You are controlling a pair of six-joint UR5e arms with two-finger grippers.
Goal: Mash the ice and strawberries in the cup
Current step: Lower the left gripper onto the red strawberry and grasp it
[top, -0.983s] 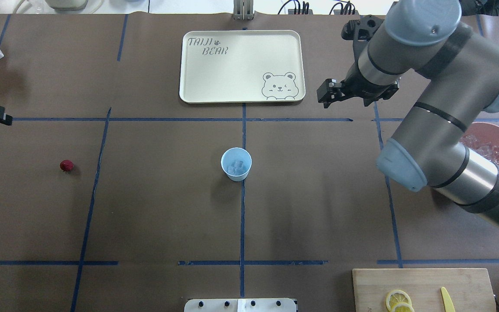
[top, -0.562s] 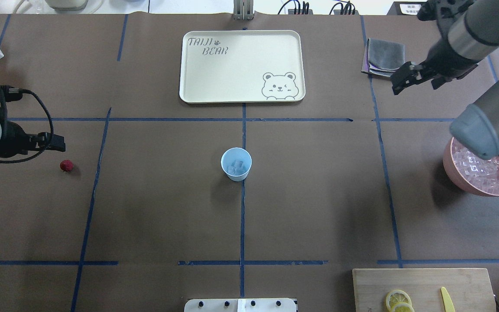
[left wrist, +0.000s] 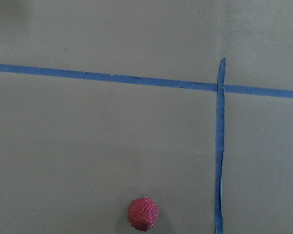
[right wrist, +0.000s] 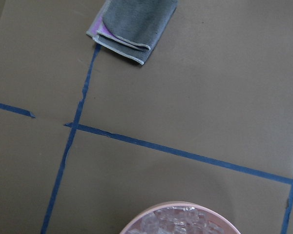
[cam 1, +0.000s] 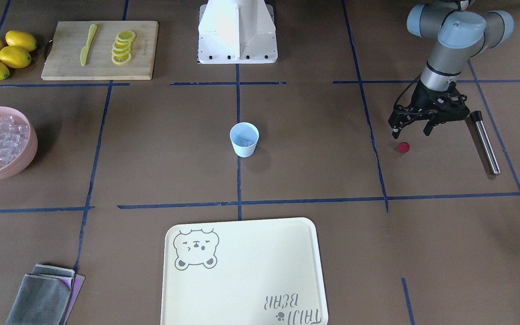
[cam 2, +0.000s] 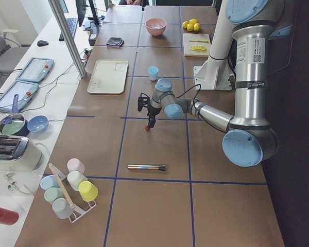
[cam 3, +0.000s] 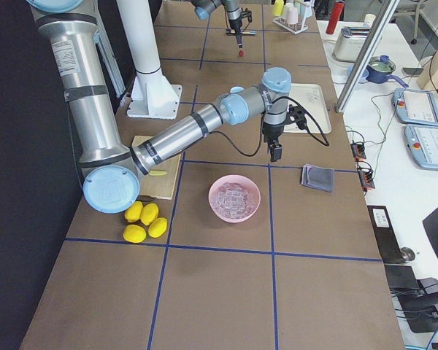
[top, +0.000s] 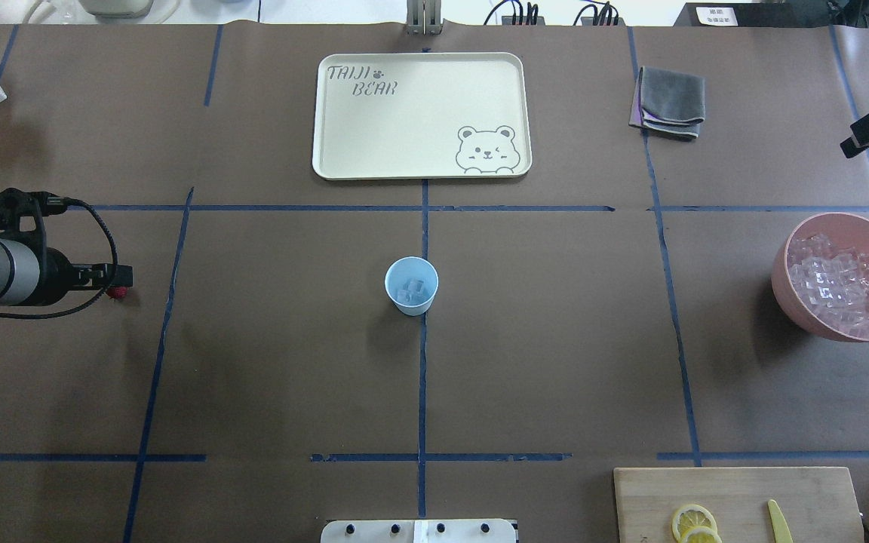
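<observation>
Red strawberry lies on the left of the table, well apart from the cup. Left gripper hovers near it, jaws spread.
Left wrist: strawberry low in frame; centre over it before closing.
Overhead: ice in cup. Left gripper is nearer the strawberry than before. Right gripper is withdrawn, jaws open.

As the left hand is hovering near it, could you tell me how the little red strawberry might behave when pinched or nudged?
The strawberry looks rounded, so a nudge may roll it across the flat paper. Its bumpy skin probably gives grip. It seems tiny beside the open left hand, so likely very light.
</observation>
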